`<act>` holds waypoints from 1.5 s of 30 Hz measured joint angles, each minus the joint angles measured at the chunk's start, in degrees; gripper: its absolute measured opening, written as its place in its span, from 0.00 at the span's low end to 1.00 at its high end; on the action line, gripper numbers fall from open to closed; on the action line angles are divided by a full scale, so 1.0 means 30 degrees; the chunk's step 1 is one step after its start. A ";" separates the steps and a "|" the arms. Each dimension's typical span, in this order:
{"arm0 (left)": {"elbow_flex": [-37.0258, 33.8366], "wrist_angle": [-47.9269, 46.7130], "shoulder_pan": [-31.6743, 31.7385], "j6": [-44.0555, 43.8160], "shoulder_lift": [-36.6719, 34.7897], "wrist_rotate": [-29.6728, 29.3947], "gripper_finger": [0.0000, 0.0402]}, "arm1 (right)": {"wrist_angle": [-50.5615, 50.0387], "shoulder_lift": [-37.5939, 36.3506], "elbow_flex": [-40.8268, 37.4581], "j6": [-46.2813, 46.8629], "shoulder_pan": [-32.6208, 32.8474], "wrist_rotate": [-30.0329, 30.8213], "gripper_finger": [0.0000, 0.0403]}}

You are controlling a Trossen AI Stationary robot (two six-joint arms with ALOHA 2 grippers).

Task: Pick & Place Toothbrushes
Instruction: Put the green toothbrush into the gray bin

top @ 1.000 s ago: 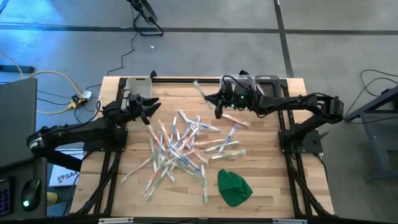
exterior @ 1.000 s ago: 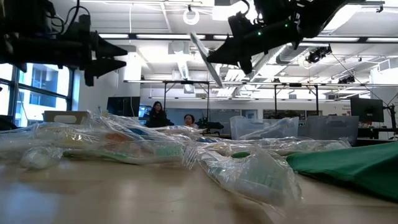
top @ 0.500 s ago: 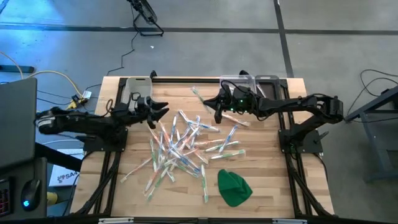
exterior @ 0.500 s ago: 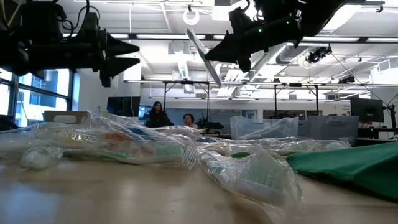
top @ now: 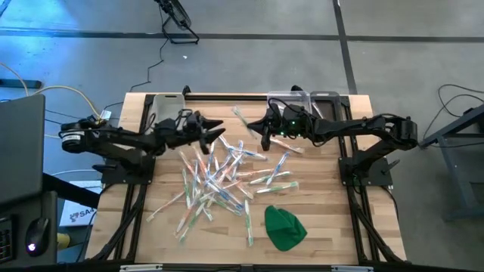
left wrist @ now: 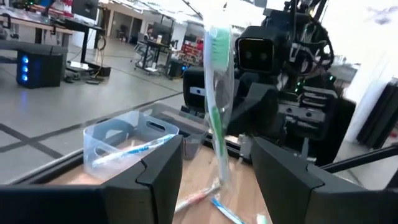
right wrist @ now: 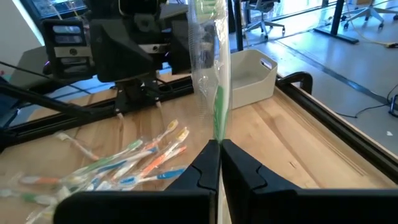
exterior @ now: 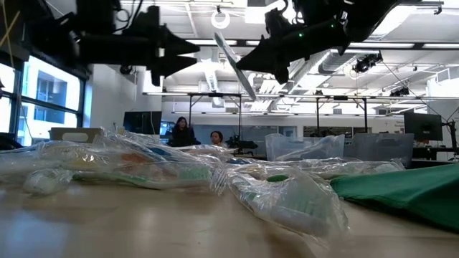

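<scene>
Standing upright: toothbrush [right wrist: 210, 74]; right hand [right wrist: 219, 163]

A robotics laboratory in a large open industrial hall is shown. A butcher-block wooden worktop [top: 325, 227] is mounted on a black metal frame [top: 355, 219] standing on a polished grey concrete floor [top: 249, 60], across which cables [top: 53, 94] are trailed. Beyond the worktop, exposed ceiling ducts [exterior: 208, 75] and strip lights [exterior: 179, 41] are seen, with further workstations, monitors [exterior: 422, 126] and two seated people [exterior: 197, 134] at the far side. Office chairs [right wrist: 264, 7] are visible in the distance.
</scene>
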 joint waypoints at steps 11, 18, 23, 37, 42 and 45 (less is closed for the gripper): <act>0.3998 -0.5758 0.0000 0.1293 0.0286 -0.0016 0.46 | 0.0185 0.0000 0.0000 -0.1384 -0.0350 0.0233 0.01; 0.4192 -0.5847 0.0000 0.1272 0.0286 -0.0070 0.46 | 0.1353 0.0000 0.0007 -0.1526 -0.0313 -0.0660 0.01; 0.4192 -0.5272 0.0000 0.2018 0.0281 -0.0073 0.46 | 0.1622 0.0000 0.0007 -0.1501 -0.0094 -0.1307 0.01; 0.4198 -0.3356 -0.0007 0.2044 0.1517 0.1398 0.46 | 0.1373 0.0000 0.0003 -0.1800 0.0233 -0.1169 0.01; 0.4184 -0.1304 0.0000 0.1067 0.2706 0.1508 0.46 | 0.1134 0.0000 0.0007 -0.1836 0.0248 -0.1169 0.01; 0.4184 -0.0600 0.0000 0.0919 0.3148 0.1738 0.46 | 0.0922 0.0000 0.0002 -0.1836 0.0248 -0.1167 0.01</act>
